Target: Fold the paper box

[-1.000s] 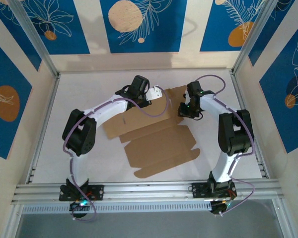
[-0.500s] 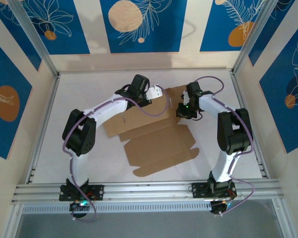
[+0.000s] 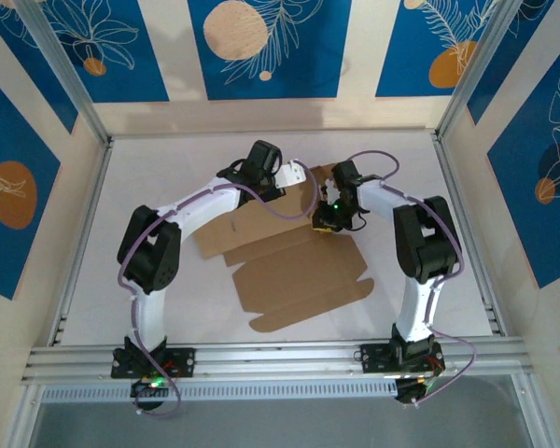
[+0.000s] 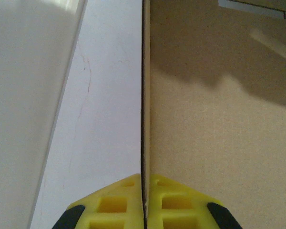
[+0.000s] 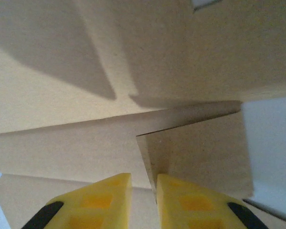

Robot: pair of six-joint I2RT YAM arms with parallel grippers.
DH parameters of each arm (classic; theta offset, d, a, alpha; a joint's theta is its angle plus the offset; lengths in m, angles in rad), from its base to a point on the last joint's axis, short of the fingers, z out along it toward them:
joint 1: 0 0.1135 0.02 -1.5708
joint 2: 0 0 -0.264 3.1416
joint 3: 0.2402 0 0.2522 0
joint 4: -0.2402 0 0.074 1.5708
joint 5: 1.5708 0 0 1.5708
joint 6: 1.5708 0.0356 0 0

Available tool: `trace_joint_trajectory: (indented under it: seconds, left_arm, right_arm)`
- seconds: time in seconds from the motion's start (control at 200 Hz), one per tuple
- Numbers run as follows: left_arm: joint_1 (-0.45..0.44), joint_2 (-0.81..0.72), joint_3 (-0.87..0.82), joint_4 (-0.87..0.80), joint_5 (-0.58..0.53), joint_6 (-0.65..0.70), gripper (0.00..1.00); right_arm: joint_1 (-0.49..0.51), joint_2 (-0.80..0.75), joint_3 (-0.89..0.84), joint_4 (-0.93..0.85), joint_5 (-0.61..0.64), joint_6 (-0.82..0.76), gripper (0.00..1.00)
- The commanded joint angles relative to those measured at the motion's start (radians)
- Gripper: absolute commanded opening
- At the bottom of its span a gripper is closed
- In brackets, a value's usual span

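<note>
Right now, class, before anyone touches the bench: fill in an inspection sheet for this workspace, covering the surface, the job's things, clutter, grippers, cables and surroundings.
Surface: white table, with a faint hairline mark in the left wrist view.
Job's things: cardboard, brown, unfolded and lying flat at the front, with its back panel held up off the table.
Clutter: nothing seen.
Grippers: left gripper is shut on the cardboard's edge. Right gripper is nearly closed, with a flap edge running into the gap; whether it pinches is unclear.
Cables: purple cable from the left arm hangs over the cardboard. A second cable loops above the right arm.
Surroundings: blue-and-cream patterned walls; metal rail along the near edge.
</note>
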Motion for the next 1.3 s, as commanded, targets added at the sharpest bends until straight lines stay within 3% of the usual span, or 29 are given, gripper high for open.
trace_joint_trajectory:
  seconds: [0.0,0.12,0.345,0.49,0.65,0.855,1.06,1.13,1.296]
  left_arm:
    - [-0.018,0.004,0.041,-0.010,-0.005,0.015,0.00]
    - [-0.023,-0.008,0.028,0.000,-0.004,0.030,0.00]
    - [-0.057,-0.072,-0.089,0.135,-0.065,0.140,0.00]
    - [-0.107,-0.120,-0.224,0.308,-0.143,0.304,0.00]
    - [-0.163,-0.142,-0.333,0.460,-0.204,0.448,0.00]
    - [-0.222,-0.165,-0.439,0.639,-0.287,0.579,0.00]
    - [-0.263,-0.158,-0.526,0.919,-0.387,0.699,0.00]
    - [-0.263,-0.152,-0.533,0.994,-0.405,0.730,0.00]
    - [-0.260,-0.174,-0.539,1.027,-0.384,0.756,0.00]
  right_arm:
    - [0.015,0.059,0.039,-0.084,0.038,0.019,0.26]
    - [0.021,0.031,0.033,-0.072,0.038,0.020,0.26]
    - [0.006,-0.275,-0.033,0.014,-0.044,0.012,0.28]
    - [-0.027,-0.488,-0.059,0.019,0.037,0.006,0.34]
    - [-0.131,-0.644,-0.088,0.024,0.209,-0.020,0.36]
    - [-0.222,-0.609,-0.092,-0.054,0.314,-0.083,0.36]
    - [-0.192,-0.556,-0.103,-0.039,0.336,-0.249,0.54]
    - [-0.159,-0.528,-0.092,-0.038,0.404,-0.355,0.59]
    - [-0.125,-0.481,-0.084,-0.002,0.456,-0.566,0.69]
